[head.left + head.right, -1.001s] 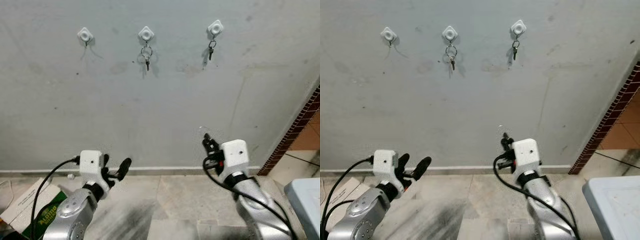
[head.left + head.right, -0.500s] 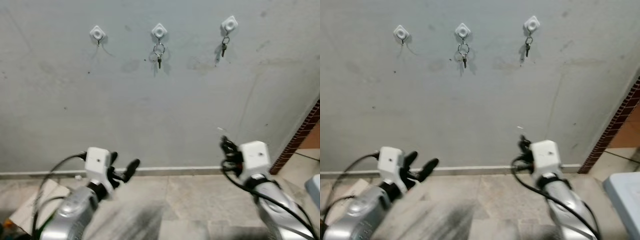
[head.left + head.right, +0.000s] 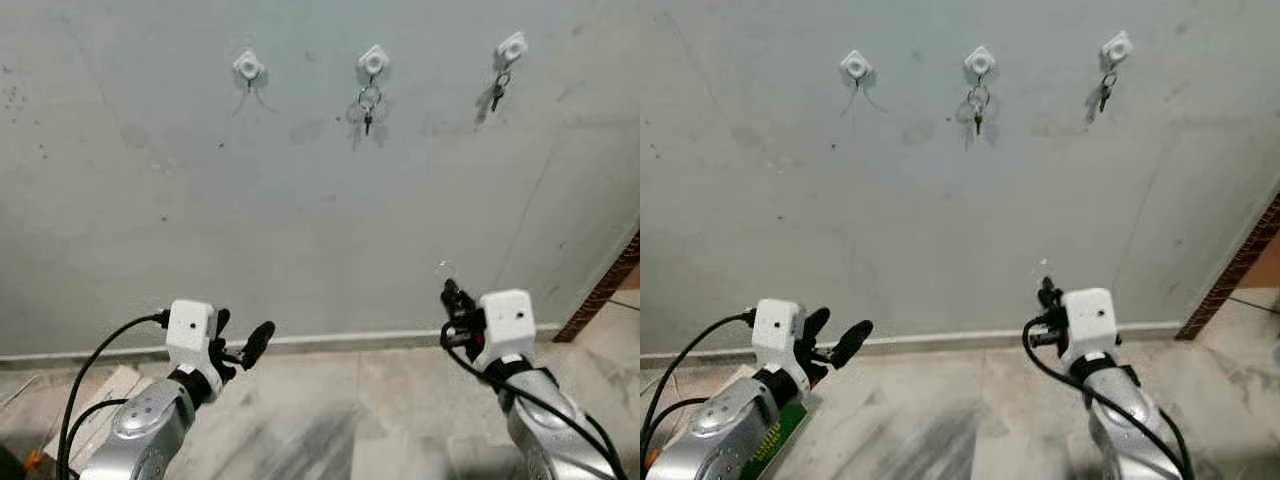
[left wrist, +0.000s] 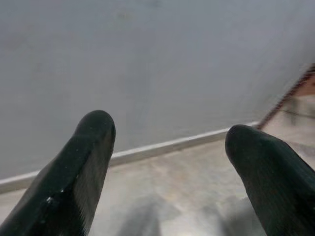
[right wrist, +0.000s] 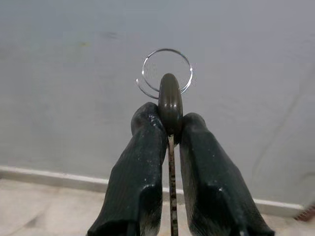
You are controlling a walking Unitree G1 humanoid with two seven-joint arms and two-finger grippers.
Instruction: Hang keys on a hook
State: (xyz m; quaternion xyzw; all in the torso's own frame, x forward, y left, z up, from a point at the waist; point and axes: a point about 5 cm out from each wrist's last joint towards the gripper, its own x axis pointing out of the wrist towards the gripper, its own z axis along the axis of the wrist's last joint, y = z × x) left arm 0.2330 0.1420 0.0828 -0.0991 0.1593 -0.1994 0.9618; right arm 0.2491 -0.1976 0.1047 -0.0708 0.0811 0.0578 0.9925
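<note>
Three white hooks sit high on the grey wall. The left hook (image 3: 248, 67) is bare. The middle hook (image 3: 372, 60) carries a ring with a key (image 3: 368, 103), and the right hook (image 3: 511, 47) carries another key (image 3: 496, 94). My right gripper (image 3: 449, 292) is held low in front of the wall, shut on a key (image 5: 170, 105) whose silver ring (image 5: 166, 73) sticks out past the fingertips. My left gripper (image 3: 240, 340) is low on the left, open and empty, its fingers (image 4: 81, 162) spread wide.
A white skirting strip (image 3: 350, 340) runs where the wall meets the tiled floor (image 3: 330, 420). A brick-edged corner (image 3: 605, 290) stands at the far right. A cardboard box (image 3: 95, 420) lies on the floor under my left arm.
The whole view has shifted: the hooks now sit further right in the picture, so the camera has turned left. Both grippers hold much the same pose, the right still shut on the key.
</note>
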